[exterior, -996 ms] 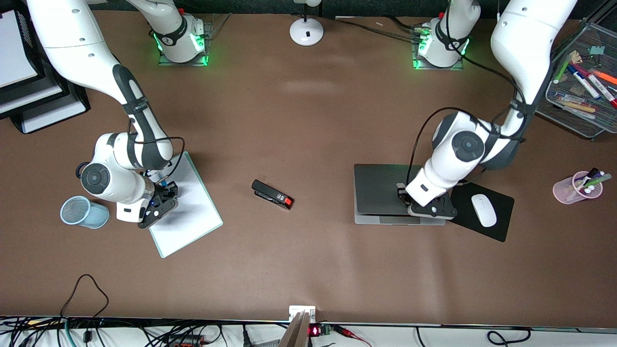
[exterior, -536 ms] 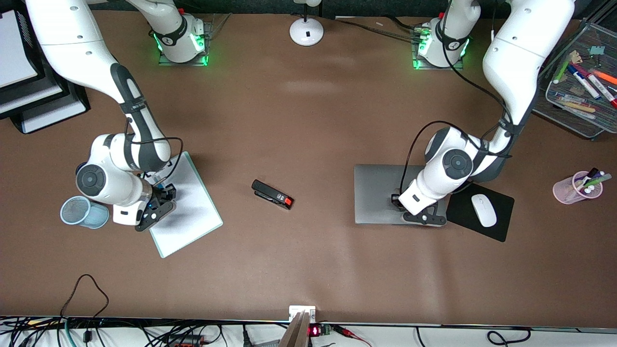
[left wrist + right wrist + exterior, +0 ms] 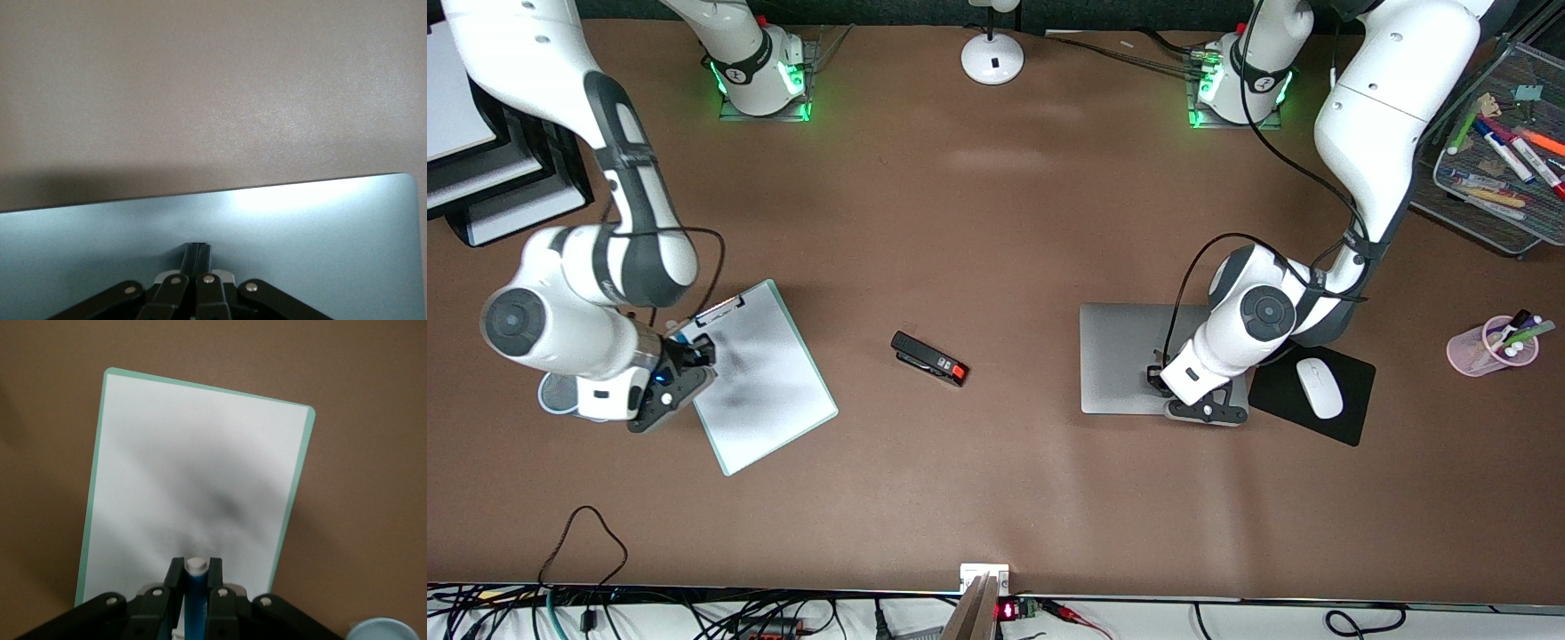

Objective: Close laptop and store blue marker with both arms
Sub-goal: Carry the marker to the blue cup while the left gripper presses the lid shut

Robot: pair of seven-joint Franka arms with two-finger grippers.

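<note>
The laptop (image 3: 1129,369) lay shut and flat on the brown tabletop (image 3: 996,498), at the middle right of the front view, its silver lid facing up. The left gripper (image 3: 1169,391) sat over the lower right part of that lid, fingers closed on nothing; in the left wrist view the closed fingers (image 3: 197,253) rested down on the lid just inside its edge. A black mouse pad (image 3: 1352,391) lay just beside the laptop toward the left arm's end of the tabletop, with a white mouse (image 3: 1319,388) on it.

At the middle left of the front view the right gripper (image 3: 694,347) hung over the clip end of a white clipboard (image 3: 769,391) with a green rim. Its fingers were clamped on the blue marker (image 3: 195,600), which in the right wrist view stuck out between them with its white end forward, above the board's sheet. A pale blue cup (image 3: 556,391) stood on the tabletop, mostly hidden under the right arm's wrist.

A black stapler (image 3: 929,358) with a red tip lay near the centre of the frame, between clipboard and laptop. A pink cup (image 3: 1489,348) holding pens stood at the right edge, and a mesh tray (image 3: 1476,218) of markers sat at the upper right.
</note>
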